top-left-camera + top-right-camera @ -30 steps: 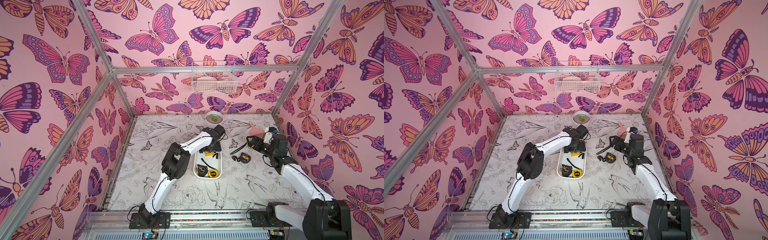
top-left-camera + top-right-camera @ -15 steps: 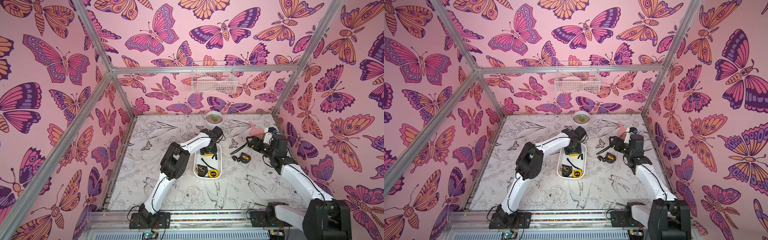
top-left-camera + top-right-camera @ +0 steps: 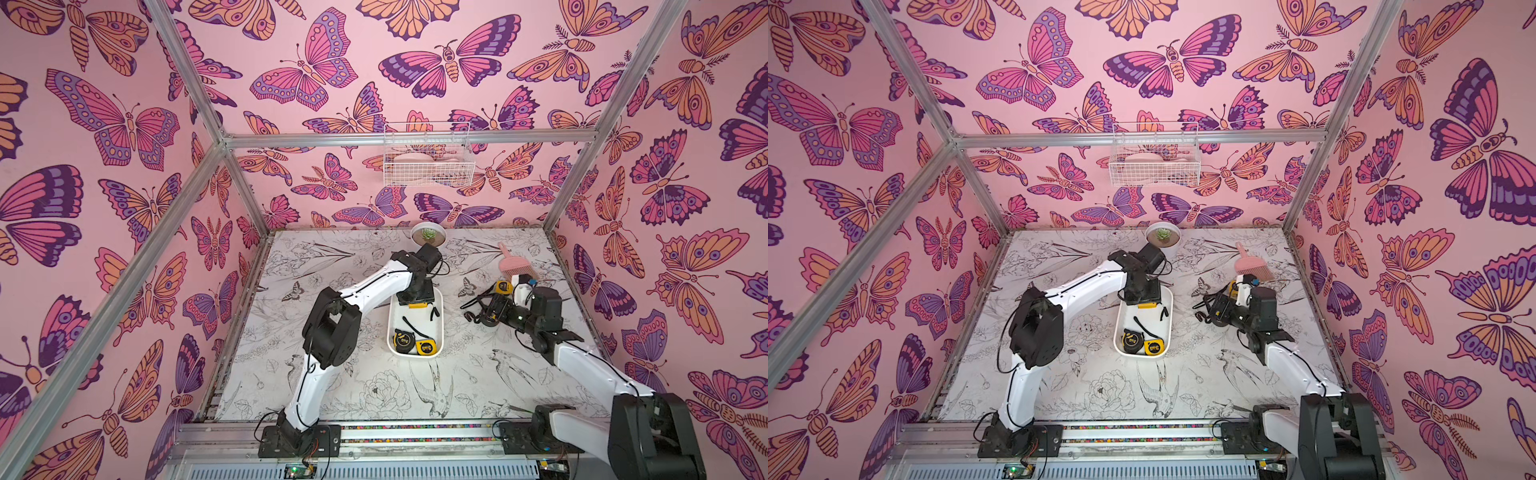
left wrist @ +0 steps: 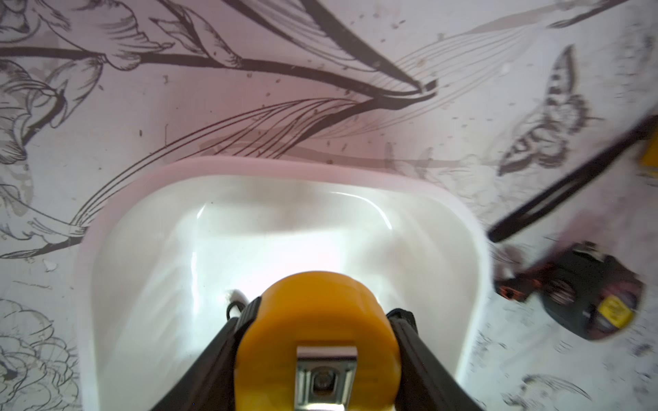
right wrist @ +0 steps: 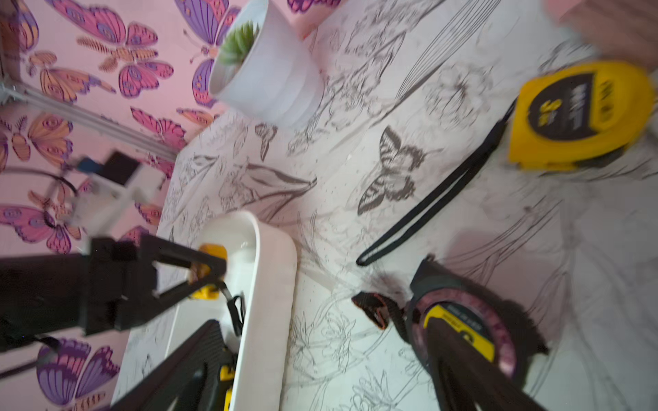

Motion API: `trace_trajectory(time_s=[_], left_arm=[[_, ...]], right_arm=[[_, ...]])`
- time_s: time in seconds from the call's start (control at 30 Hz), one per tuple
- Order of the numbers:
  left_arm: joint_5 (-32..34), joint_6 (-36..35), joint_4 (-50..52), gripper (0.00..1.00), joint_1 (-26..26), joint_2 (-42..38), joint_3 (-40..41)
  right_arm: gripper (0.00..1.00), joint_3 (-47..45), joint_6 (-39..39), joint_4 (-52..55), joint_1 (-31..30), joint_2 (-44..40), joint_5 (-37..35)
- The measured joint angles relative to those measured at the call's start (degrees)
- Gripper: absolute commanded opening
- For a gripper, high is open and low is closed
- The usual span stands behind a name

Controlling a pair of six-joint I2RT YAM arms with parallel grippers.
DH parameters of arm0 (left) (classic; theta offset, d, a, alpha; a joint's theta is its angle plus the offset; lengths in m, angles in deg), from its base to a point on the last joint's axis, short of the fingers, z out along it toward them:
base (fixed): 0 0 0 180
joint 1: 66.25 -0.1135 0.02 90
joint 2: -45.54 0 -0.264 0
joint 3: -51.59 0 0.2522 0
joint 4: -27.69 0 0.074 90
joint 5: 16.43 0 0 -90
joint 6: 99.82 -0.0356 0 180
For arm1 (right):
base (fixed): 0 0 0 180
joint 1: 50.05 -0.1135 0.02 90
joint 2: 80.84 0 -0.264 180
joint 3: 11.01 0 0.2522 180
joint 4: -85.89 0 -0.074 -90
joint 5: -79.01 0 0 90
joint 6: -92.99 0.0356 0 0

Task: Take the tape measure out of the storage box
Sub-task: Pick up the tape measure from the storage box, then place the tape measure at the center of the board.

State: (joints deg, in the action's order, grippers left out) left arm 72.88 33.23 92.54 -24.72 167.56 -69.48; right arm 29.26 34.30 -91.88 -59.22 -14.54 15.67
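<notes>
While the left jaws pinch a yellow tape measure (image 4: 313, 320) inside the storage box (image 4: 285, 165), the right jaws stand spread by a black tape measure (image 5: 470, 302) on the bench (image 5: 356, 106).

A second ago the left tool (image 4: 322, 315) hung wide open above the far end of the shallow white plastic storage box (image 4: 270, 165). Now it sits a little higher inside that end. Its jaws have drawn in and clamp the two sides of the chunky yellow tape measure (image 4: 313, 331).
</notes>
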Motion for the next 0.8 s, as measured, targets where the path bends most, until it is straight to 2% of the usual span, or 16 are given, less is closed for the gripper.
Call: trace_trajectory(time_s=[0.17, 0.4, 0.6, 0.8], left_arm=[[-2.89, 0.55, -0.13, 0.26, 0.0, -1.36, -3.15], [-7.76, 3.45, -0.09, 0.26, 0.0, 0.33, -8.09], [-9.46, 4.85, 0.0, 0.27, 0.33, 1.2, -9.14], [-10.38, 6.05, -0.02, 0.27, 0.79, 1.22, -9.14]], right_arm=[[0.91, -1.11, 0.02, -3.82, -7.58, -1.03, 0.17], [0.87, -2.05, 0.42, -14.12, -13.42, 2.93, -0.52], [0.86, -2.05, 1.49, -22.1, -16.5, 9.55, -1.77], [0.83, -1.81, 3.04, -29.33, -17.42, 12.72, -4.52]])
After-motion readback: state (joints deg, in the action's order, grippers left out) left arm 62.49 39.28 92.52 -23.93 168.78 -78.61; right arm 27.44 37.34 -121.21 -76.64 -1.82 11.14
